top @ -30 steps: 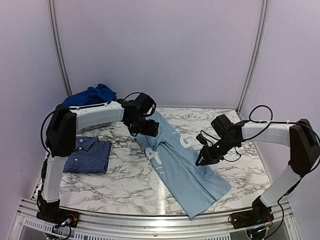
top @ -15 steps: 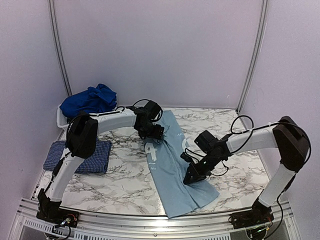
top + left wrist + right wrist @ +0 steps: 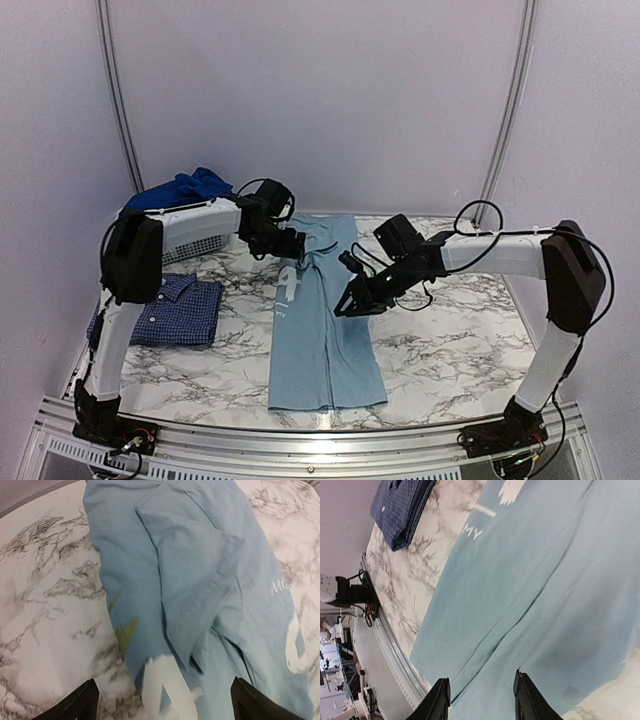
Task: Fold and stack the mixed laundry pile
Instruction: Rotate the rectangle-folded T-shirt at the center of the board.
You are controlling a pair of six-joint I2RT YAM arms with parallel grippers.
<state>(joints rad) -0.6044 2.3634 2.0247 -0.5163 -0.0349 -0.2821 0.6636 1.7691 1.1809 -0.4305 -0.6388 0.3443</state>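
Pale blue T-shirt [image 3: 325, 335] runs far-to-near beneath me. My left gripper [image 3: 165, 700] at its far end, right gripper [image 3: 482, 697] mid-length — both parted, empty

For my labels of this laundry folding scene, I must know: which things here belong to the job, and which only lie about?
Belong to the job:
pale blue T-shirt
navy check shirt
royal blue clothes

Only lying about:
white basket
marble table
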